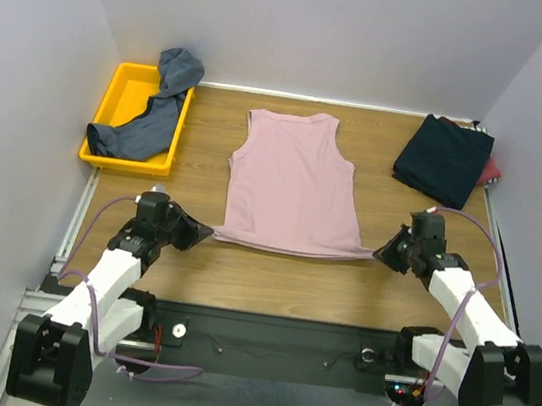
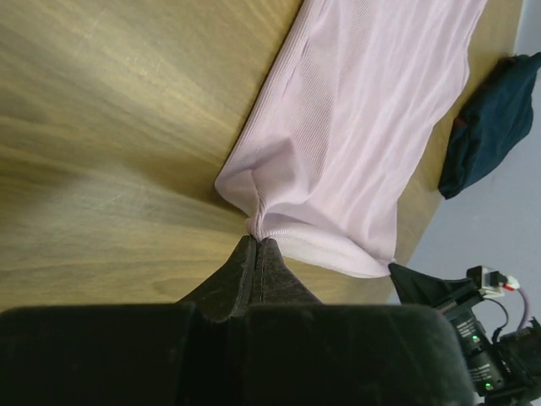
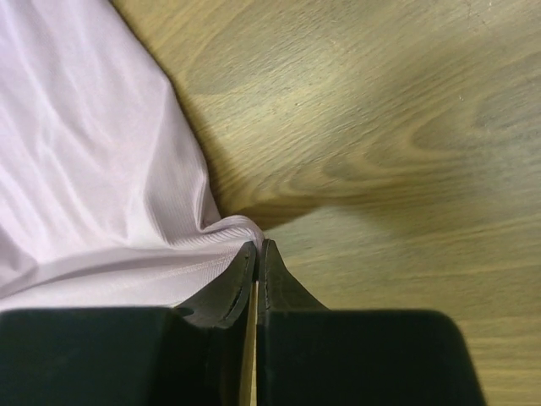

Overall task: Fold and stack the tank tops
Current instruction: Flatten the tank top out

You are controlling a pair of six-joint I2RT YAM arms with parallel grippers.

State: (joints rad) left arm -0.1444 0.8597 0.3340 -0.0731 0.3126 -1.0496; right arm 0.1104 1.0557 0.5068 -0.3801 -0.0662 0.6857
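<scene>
Four tops: pink top (image 1: 294, 181) at centre of counter (image 1: 271, 276), left hand (image 1: 208, 233) and right hand (image 1: 377, 253) clamped on hem corners; blue-grey top (image 1: 152, 116) in tray (image 1: 127, 75); navy top (image 1: 444, 159) over red top (image 1: 491, 171).

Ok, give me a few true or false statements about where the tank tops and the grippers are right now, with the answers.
1. The left gripper is shut on a bottom corner of the pink tank top. True.
2. The right gripper hangs open above the table. False: it is shut on the other bottom corner.
3. The blue-grey tank top lies in the yellow tray, spilling over its far rim. True.
4. The pink tank top is folded in half. False: it lies spread flat.
5. The navy tank top is in the tray. False: it sits folded at the table's far right, over a red top.
</scene>
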